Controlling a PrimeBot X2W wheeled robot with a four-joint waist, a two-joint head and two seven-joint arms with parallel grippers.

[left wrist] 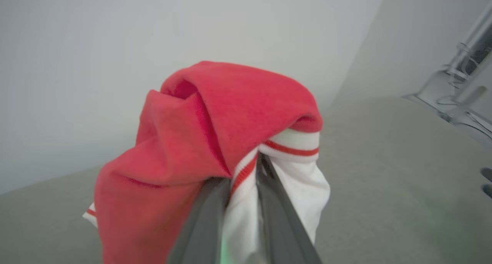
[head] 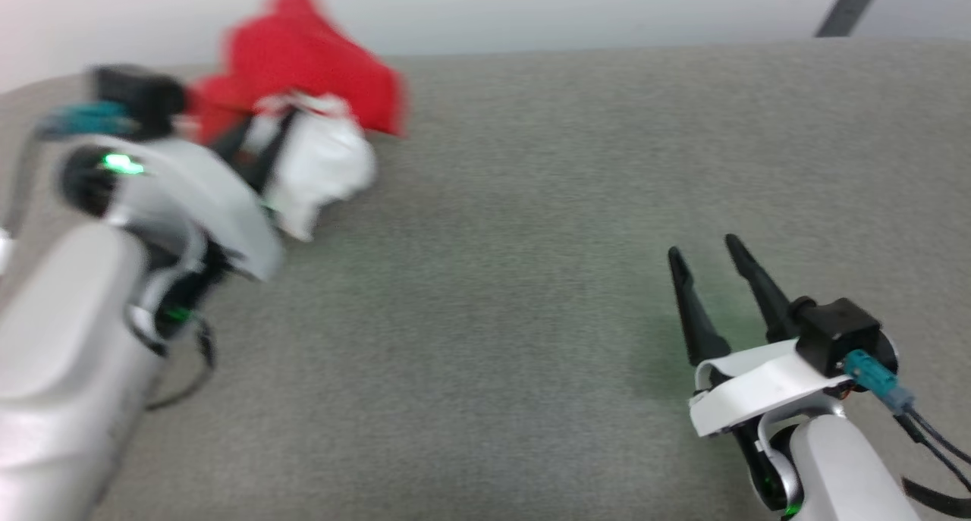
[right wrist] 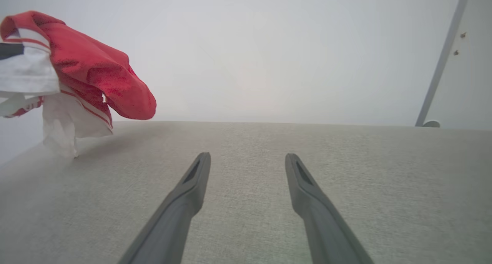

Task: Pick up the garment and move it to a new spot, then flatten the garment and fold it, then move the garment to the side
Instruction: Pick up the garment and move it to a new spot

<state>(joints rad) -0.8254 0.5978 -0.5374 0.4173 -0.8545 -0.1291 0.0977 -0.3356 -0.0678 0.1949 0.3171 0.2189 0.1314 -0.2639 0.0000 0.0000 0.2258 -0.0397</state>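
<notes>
At eleven o'clock in your head view, the garment (head: 303, 58) looks like soft matt cloth. Its red body is slightly fuzzy, the white sleeves thinner and smoother, the striped trim ribbed. The bench (head: 531, 202) has a grey woven covering, matt and fine-grained. At four o'clock, the right gripper (head: 703, 247) has dark matt plastic-looking fingers (right wrist: 307, 195) above a glossy pale shell (head: 758, 388).

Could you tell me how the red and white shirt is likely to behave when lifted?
Likely floppy: the shirt droops in folds around the left gripper, so it may swing. Seemingly light, hanging from one pinch. Its white sleeve appears to reach the grey surface and could drag.
</notes>
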